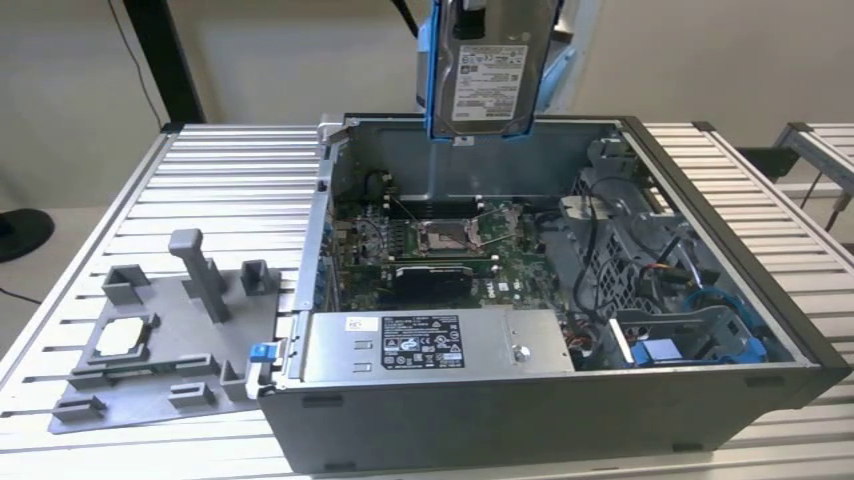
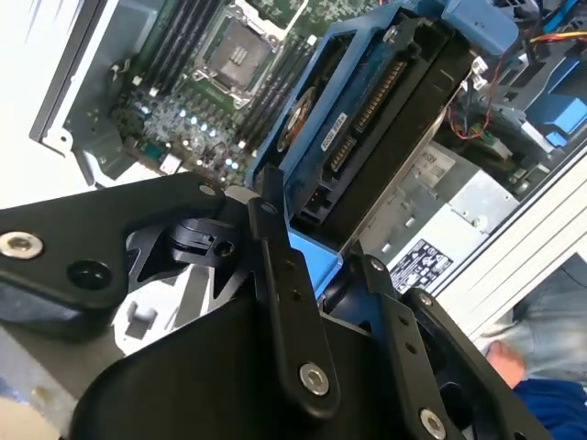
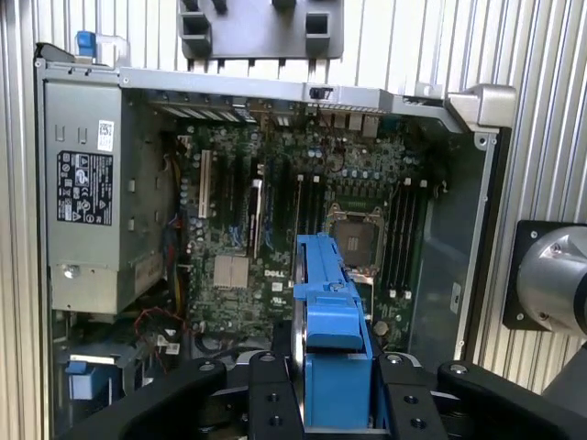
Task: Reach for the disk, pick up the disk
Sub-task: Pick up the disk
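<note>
The near wall of the open grey sheet-metal computer case (image 1: 534, 420) faces the exterior view. The case rests on a ribbed aluminium table (image 1: 747, 180).

Beside the case, on the exterior view's left, lies a flat grey plastic fixture plate with upright posts (image 1: 147, 370).

Just inside the case's near wall sits a large silver power-supply box with a white and black label (image 1: 441, 345). In the same near part of the case, toward the exterior view's right, a small blue plastic bracket (image 1: 661, 350) sits in a drive bay.

Deeper in the case, the green motherboard (image 1: 514, 262) covers the floor, with its square processor socket (image 1: 441, 237) exposed.

Farthest back, the flat silver-grey disk with a white label and bright blue carrier frame (image 1: 483, 80) hangs upright above the case, its label toward the exterior view. Its lower edge stands level with the case's far rim in that view. In the first wrist view the disk (image 3: 332, 312) is over the motherboard, beside the socket and apart from the board.

The black gripper (image 2: 316, 252) is pinching the disk: its fingers (image 3: 275, 403) press on opposite sides of the blue frame
</note>
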`<state>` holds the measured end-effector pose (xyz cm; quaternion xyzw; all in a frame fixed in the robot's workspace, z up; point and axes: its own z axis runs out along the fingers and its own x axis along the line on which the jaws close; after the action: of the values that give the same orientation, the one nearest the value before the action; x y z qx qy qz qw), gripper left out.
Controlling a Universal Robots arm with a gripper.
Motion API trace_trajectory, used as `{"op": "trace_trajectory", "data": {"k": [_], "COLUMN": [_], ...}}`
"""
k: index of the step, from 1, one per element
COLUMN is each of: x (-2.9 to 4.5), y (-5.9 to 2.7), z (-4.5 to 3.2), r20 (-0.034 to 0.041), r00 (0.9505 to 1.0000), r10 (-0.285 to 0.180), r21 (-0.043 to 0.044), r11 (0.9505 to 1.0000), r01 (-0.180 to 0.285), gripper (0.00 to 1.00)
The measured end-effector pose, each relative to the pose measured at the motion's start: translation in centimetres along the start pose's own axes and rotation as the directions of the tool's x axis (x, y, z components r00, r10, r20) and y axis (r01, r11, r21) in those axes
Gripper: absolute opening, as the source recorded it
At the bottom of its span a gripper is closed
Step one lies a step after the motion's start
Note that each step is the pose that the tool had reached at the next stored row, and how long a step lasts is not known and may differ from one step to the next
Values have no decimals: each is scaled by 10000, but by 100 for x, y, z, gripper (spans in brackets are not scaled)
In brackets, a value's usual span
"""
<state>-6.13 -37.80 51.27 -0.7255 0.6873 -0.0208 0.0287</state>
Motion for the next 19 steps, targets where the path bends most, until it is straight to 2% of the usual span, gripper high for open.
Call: {"op": "trace_trajectory", "data": {"k": [19], "x": [24], "y": [-436], "z": [31], "r20": [0], "r00": [10000], "r10": [-1], "r21": [0], "r11": [10000], "r01": [1], "gripper": [0]}}
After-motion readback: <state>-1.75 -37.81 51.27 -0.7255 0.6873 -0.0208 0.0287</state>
